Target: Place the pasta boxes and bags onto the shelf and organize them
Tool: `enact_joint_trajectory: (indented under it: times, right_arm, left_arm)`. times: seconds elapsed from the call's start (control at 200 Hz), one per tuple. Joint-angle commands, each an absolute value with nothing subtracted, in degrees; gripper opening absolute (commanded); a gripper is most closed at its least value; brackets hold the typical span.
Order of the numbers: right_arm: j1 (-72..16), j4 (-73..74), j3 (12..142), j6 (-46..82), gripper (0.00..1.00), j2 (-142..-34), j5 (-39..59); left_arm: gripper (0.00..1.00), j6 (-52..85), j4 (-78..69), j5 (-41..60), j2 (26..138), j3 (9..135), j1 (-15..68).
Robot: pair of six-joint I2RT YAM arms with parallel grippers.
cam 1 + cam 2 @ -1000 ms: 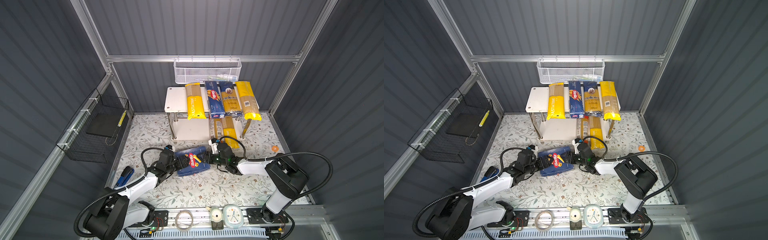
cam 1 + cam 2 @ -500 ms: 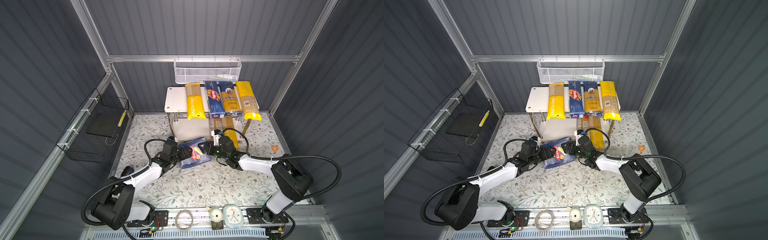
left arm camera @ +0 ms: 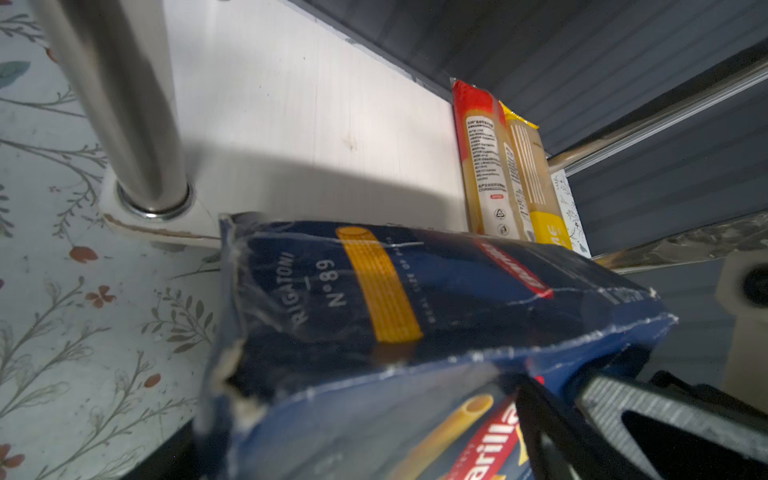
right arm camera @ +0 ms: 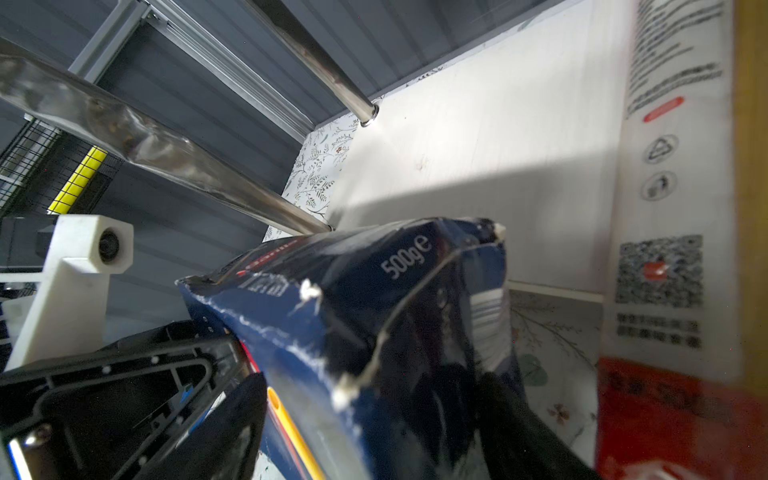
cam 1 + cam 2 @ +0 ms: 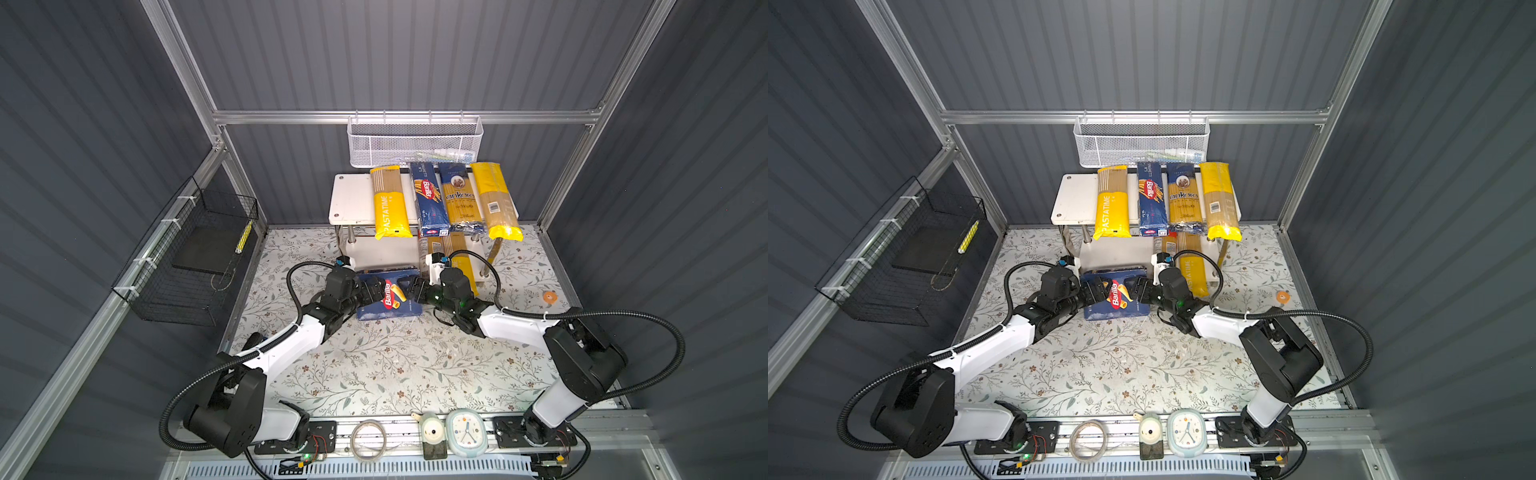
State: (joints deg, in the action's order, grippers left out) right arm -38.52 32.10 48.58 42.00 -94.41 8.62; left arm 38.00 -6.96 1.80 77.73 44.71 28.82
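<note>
**Bimanual handling of the rigatoni box (image 5: 388,298) at the shelf (image 5: 351,199), a white two-tier rack on chrome legs.**

The dark-blue carton is held tilted up on edge, logo face towards the front, directly in front of the shelf's lower board (image 3: 311,124). Its far end is at that board's front edge, just beside a chrome leg (image 3: 124,104). Whether its underside touches the floral mat (image 5: 395,365) in front of the shelf cannot be told.

The left gripper (image 5: 371,292) takes one end of the carton and the right gripper (image 5: 412,289) the opposite end. Each pair of jaws is clamped across the carton, and the wrist views show it wedged between dark fingers (image 4: 519,415).

Four items lie side by side on the shelf's upper board (image 5: 1075,199), overhanging its front edge:
- a PASTATIME bag (image 5: 388,203)
- the spaghetti box (image 5: 428,199)
- the ankara bag (image 5: 459,199)
- a yellow bag with barcode label (image 5: 494,201)

One end of that board is bare.

On the lower board a red-ended bag (image 3: 482,158) and a second PASTATIME bag (image 3: 530,166) lie touching each other — the right gripper sits just in front of them.

A white mesh basket (image 5: 415,145) hangs on the rail behind and above the shelf. A black wire basket (image 5: 187,266) hangs on the side wall — well apart from the shelf.
</note>
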Motion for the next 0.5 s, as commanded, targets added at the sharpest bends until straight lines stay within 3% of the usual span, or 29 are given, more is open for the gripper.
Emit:
enact_joint_trajectory:
  times: [0.0,0.495]
  right_arm:
    - [-41.7,43.2,52.4,41.8,0.8,-93.9,20.7]
    - [-41.5,41.1,55.8,34.9,0.8,-93.4,17.1]
  left_arm:
    - [1.0,36.8,-21.2,12.0,78.1,49.6,31.5]
    - [1.0,33.0,-26.3,12.3,76.6,49.9,31.4]
